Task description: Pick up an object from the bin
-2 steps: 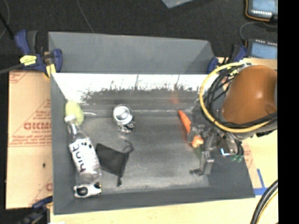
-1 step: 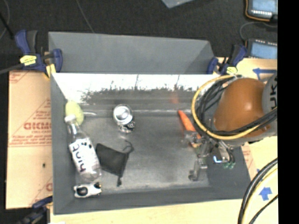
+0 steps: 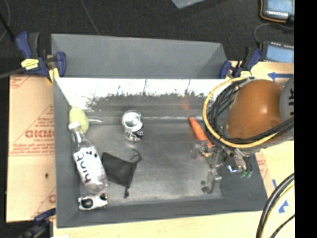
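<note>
Hanging over the right end of the grey metal bin [image 3: 163,178], the arm's orange-domed wrist is holding the gripper [image 3: 213,176] low above bare floor. Released or clenched, I cannot tell from up here, and nothing is showing in its grasp. Over on the left, the clear plastic bottle with a white label [image 3: 89,166] and the crumpled black cloth [image 3: 119,170] are lying well apart from it. The nearest candidate is sitting just up-and-left of the gripper: a slim orange stick [image 3: 196,127], its long axis running diagonally from upper left down toward the wrist. I'm judging a shift that way is needed.
</note>
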Controlling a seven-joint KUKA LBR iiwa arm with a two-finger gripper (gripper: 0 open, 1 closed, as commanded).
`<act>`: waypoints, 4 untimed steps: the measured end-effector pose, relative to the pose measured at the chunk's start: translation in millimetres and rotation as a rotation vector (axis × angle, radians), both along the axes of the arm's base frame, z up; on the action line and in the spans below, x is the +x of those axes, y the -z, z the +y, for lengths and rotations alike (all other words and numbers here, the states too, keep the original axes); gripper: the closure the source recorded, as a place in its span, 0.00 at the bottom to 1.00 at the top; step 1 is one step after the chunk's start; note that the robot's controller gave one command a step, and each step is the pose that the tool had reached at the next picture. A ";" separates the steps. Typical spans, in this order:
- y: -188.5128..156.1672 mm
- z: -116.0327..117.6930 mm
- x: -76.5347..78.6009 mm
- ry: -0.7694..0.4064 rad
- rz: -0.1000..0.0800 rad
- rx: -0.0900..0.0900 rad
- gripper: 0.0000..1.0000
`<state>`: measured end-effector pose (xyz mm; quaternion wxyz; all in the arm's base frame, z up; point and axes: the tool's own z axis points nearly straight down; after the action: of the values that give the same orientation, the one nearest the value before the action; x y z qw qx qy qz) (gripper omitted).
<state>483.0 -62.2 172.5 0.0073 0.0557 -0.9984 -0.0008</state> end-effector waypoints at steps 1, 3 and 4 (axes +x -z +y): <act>-48.5 7.3 10.8 0.020 -0.020 -0.002 0.00; -30.1 31.2 9.8 0.230 -0.020 -0.004 0.00; -19.1 55.1 4.6 0.002 -0.017 -0.005 0.00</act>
<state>487.5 -7.0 191.6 -0.0009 0.0549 -0.9985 0.0021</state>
